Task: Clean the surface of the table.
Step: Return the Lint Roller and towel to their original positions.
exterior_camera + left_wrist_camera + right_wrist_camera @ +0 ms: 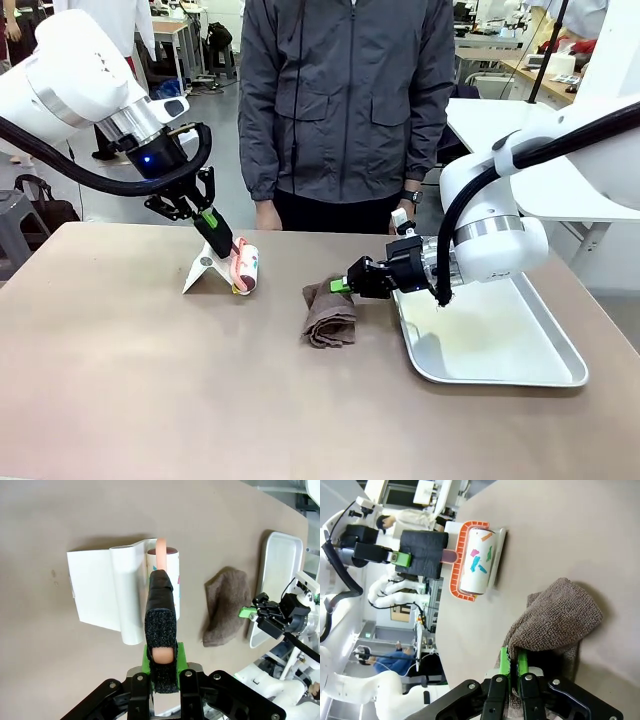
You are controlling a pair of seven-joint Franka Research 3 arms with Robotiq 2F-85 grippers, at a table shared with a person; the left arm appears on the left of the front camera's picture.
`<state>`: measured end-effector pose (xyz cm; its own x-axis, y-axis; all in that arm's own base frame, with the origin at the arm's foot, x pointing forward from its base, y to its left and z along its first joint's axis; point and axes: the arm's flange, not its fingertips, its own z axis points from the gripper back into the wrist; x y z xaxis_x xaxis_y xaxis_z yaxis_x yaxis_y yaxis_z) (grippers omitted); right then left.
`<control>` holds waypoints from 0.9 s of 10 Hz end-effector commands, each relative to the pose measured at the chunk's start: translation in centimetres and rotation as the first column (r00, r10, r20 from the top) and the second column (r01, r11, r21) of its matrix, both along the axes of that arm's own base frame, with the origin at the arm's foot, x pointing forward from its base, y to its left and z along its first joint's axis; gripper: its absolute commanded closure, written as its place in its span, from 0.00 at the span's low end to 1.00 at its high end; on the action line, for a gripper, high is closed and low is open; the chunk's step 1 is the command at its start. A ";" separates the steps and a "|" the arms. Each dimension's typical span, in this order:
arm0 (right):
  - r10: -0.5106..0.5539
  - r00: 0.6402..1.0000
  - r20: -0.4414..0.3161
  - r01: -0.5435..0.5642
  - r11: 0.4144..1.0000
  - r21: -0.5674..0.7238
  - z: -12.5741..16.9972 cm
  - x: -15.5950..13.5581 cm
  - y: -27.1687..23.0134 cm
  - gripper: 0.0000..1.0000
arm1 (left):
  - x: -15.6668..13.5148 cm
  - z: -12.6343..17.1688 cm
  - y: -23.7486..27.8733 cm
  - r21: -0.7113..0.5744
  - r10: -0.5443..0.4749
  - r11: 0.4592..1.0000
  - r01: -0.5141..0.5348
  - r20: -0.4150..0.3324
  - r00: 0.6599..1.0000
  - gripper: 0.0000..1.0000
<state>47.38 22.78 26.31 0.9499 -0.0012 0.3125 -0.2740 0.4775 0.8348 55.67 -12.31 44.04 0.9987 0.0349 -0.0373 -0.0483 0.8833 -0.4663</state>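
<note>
Left gripper clamped on the pink-handled lint roller at centre-left, right gripper pinching the crumpled brown cloth mid-frame, both seemingly poised for working the matte taupe table.

The wide brownish-taupe table top looks smooth and matt, with barely any sheen. At lower right of the front view, the rectangular silver metal tray is shiny and reflective. Near the middle lies a crumpled brown terry cloth, rough and nubbly. The lint roller with the pink plastic frame has a glossy paper-like roll, beside a smooth white folded plastic sheet. The lint roller's handle carries coarse black foam-like padding.
</note>
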 end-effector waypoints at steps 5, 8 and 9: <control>-0.006 0.999 -0.033 0.006 1.000 0.011 -0.1 0.7 0.6 0.00 | 0.0 0.4 0.1 0.040 0.023 0.999 -0.023 -0.006 1.000 0.00; -0.005 0.999 -0.034 0.005 1.000 0.009 0.0 0.7 0.6 0.11 | -0.6 1.1 1.8 0.024 0.065 0.998 -0.065 0.012 0.998 0.00; -0.009 0.999 -0.034 0.009 1.000 0.007 0.0 0.8 0.5 0.01 | -1.0 1.4 2.6 0.021 0.075 0.997 -0.076 0.016 0.997 0.00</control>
<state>47.45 22.86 26.16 0.9559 -0.0083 0.2937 -0.2545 0.4757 0.8420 55.69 -10.31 45.13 0.9968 0.0769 -0.0222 -0.0785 0.8874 -0.4543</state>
